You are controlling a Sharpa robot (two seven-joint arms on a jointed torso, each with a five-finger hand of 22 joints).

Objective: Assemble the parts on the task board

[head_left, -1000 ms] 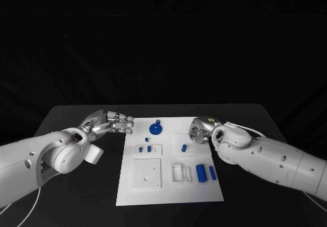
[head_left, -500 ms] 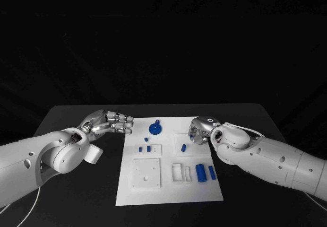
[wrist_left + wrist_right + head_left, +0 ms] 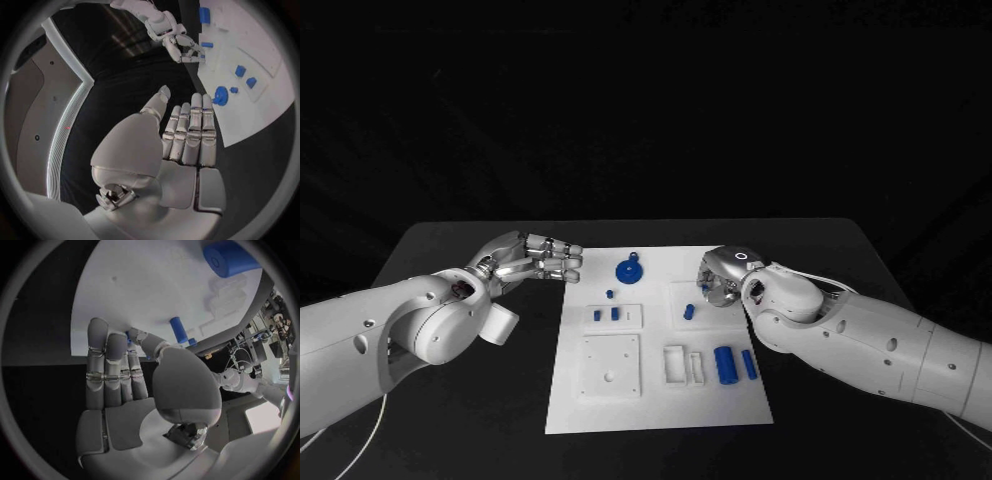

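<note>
Desk: black, carries white task board.
Parts: blue wheel-shaped piece far end; two short pegs seated; cylinders lying loose.
Left hand: beside board, fingers apart, empty.
Right hand: over small peg; grip unclear.
Progress: early, most unassembled.
</note>
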